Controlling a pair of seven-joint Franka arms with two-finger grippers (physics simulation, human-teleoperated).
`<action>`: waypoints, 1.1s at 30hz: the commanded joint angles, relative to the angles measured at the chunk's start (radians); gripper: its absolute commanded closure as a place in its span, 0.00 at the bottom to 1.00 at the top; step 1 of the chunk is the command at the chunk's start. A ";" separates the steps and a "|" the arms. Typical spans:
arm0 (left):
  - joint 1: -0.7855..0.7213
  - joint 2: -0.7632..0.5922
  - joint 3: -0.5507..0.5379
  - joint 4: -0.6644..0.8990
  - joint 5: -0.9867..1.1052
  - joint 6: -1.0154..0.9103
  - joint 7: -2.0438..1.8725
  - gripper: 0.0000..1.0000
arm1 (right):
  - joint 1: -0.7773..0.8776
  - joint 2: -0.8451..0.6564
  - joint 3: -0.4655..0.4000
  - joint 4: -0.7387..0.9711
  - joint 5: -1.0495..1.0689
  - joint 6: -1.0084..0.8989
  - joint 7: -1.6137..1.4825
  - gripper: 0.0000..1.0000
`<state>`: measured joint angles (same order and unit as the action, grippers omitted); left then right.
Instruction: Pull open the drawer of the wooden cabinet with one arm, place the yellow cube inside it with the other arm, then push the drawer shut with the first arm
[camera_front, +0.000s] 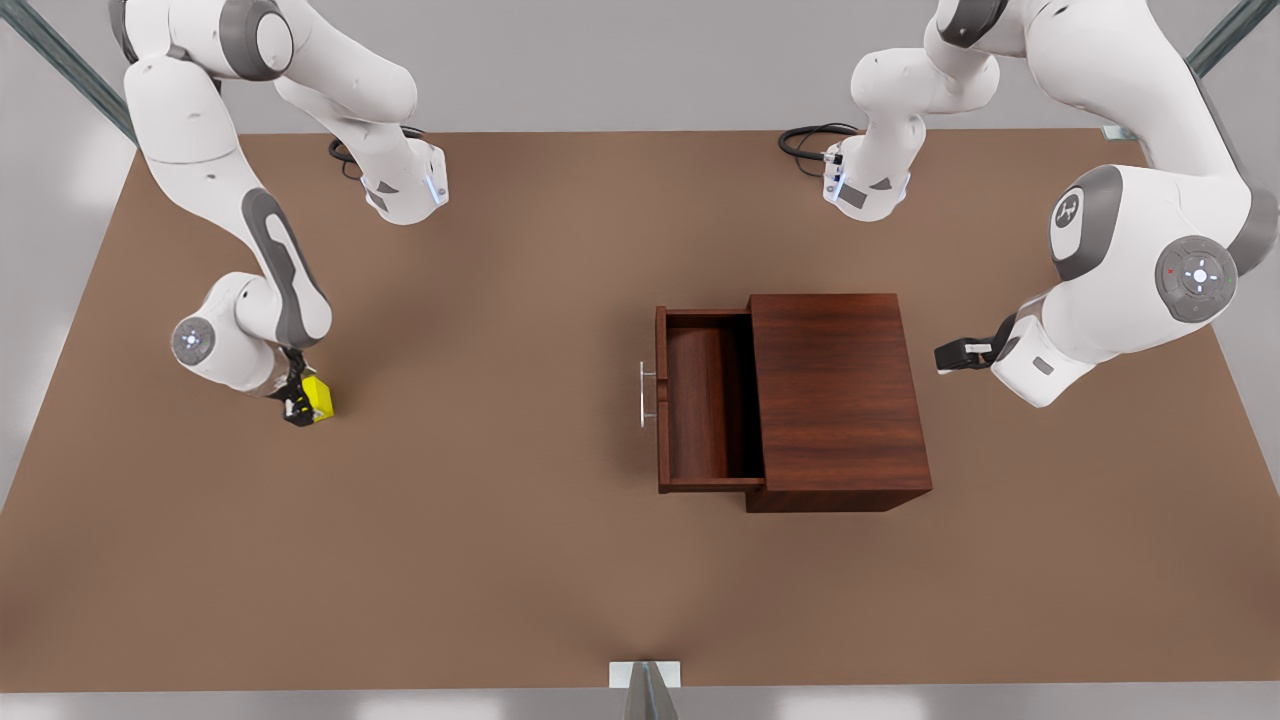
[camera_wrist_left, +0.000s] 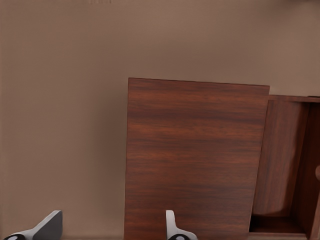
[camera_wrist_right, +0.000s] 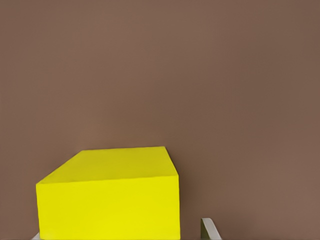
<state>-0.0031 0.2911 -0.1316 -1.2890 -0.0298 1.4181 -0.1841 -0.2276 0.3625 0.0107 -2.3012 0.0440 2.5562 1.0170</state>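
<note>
At lower left of the front view, the right claw (camera_front: 300, 400) is open around the yellow cube (camera_front: 318, 397), down at the counter (camera_front: 500, 560).
Its arm folds steeply downward. At right, the left claw (camera_front: 945, 355), fingers apart, points down above the wooden cabinet's back edge; the drawer (camera_front: 700, 410) stands pulled out. No writing is legible.

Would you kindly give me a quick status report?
Right gripper open around yellow cube. Left gripper open behind cabinet, waiting. Drawer open, path unobstructed.
</note>
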 joint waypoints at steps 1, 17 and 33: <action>0.000 -0.001 0.000 -0.001 0.002 -0.001 0.037 0.00 | 0.001 0.009 0.002 0.002 -0.009 0.044 0.051 0.00; -0.014 -0.001 0.000 -0.001 0.007 -0.001 0.037 0.00 | -0.035 0.036 0.011 0.037 -0.073 0.044 0.044 0.00; -0.020 -0.001 0.000 -0.001 0.010 -0.001 0.037 0.00 | -0.033 -0.079 0.075 0.058 -0.069 -0.082 0.051 0.43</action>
<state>-0.0223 0.2911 -0.1316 -1.2911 -0.0207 1.4179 -0.1532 -0.2625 0.2976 0.0782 -2.2485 -0.0194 2.5612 1.0418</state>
